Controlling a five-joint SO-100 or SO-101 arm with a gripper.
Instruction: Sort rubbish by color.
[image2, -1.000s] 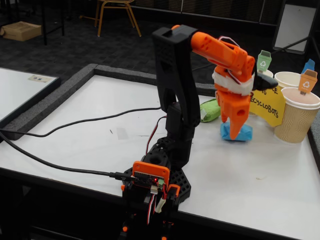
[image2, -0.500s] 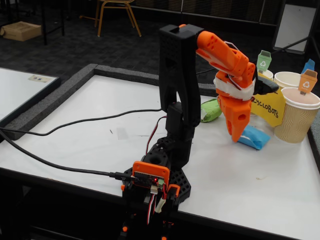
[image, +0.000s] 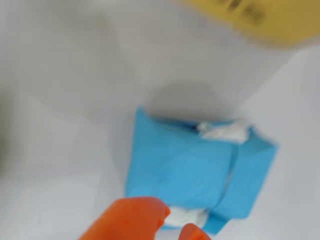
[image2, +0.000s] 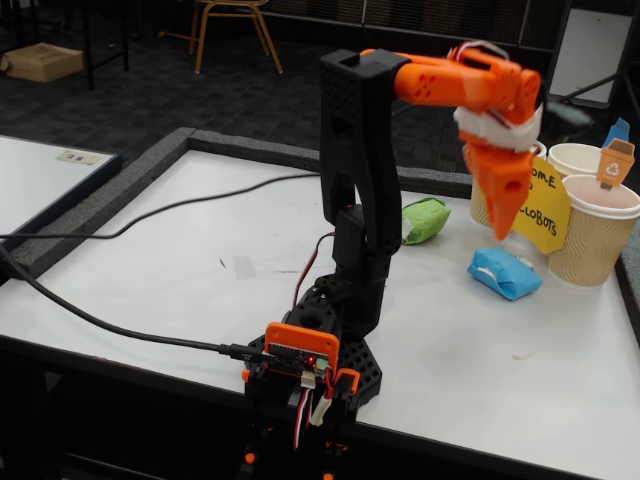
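A blue paper wad (image2: 505, 273) with white tape lies on the white table, right of the arm's base. My orange gripper (image2: 503, 228) hangs above it, clear of it, fingers drawn to a point and holding nothing. The wrist view looks down on the same blue wad (image: 195, 167), with the gripper (image: 172, 227) at the bottom edge showing two close fingertips (image: 142, 217). A green wad (image2: 425, 220) rests behind the arm, left of the blue one.
Beige paper cups (image2: 595, 235) with small coloured bin tags (image2: 615, 160) stand at the table's right edge. A yellow sign (image2: 540, 205) leans in front of them, just behind the gripper. Black cables (image2: 150, 215) cross the table on the left.
The gripper was down at the blue wad, then lifted and swung right towards the sign. The wad slid right and now lies flat on the table. The cable on the left shifted.
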